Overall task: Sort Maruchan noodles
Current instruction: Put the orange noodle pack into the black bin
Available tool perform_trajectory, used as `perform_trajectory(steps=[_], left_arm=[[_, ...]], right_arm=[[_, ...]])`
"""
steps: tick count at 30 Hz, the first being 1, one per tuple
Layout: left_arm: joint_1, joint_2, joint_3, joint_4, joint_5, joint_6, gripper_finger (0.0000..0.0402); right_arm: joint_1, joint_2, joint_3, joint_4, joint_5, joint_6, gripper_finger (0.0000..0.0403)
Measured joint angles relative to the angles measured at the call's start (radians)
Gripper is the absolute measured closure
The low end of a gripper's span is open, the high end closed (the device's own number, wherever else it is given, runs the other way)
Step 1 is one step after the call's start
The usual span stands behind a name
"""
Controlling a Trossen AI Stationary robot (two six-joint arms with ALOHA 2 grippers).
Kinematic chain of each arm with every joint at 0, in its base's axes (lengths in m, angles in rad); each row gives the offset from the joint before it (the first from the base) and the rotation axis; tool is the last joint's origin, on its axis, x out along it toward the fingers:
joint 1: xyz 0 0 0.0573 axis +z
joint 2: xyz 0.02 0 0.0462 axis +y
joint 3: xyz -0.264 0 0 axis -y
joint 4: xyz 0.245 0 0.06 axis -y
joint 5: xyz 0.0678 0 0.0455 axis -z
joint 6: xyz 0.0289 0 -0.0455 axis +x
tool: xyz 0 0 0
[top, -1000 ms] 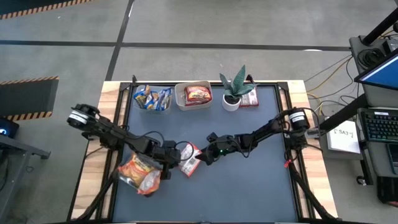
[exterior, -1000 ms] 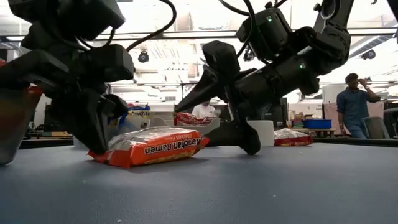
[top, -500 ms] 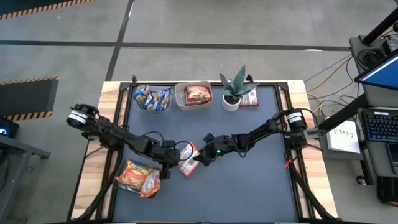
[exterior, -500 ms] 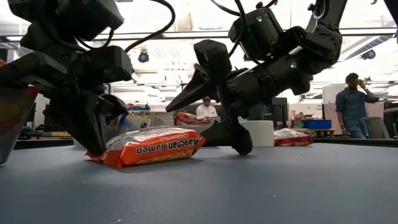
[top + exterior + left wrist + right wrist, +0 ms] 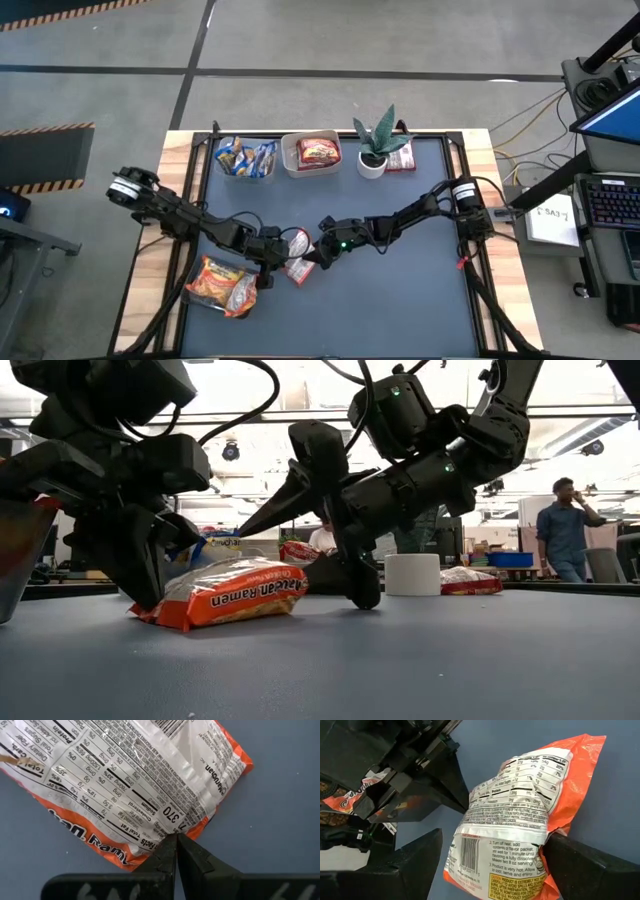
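Packet (image 5: pixel 298 258) lies label-down near the middle of the mat (image 5: pixel 400 300), toward the front edge, between both grippers; the left gripper (image 5: pixel 270 262) is clenched with its tips meeting at the packet's edge, though whether they pinch the seam I cannot tell; the right gripper (image 5: pixel 312 254) has slid in from a second ago, its fingers now spread wide to either side of the packet, so a handover or joint grasp looks imminent. Crinkly orange-and-white plastic, flat and rectangular, glossy with printed nutrition text; a second orange packet (image 5: pixel 222 284) rests near the front-left corner; blue packets fill one clear tub (image 5: pixel 246 158) at the back edge, red ones the other tub (image 5: pixel 312 153).
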Motion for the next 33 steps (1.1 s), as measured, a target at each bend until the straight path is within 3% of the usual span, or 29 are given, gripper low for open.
perform_trajectory(steps=[11, 33], left_arm=[[0.000, 0.000, 0.000, 0.000, -0.001, -0.008, 0.0401], [0.002, -0.061, 0.008, -0.008, -0.043, 0.029, 0.0402]], right_arm=[[0.000, 0.000, 0.000, 0.001, -0.003, -0.021, 0.0211], [-0.008, -0.074, -0.024, -0.020, 0.028, -0.195, 0.0355]])
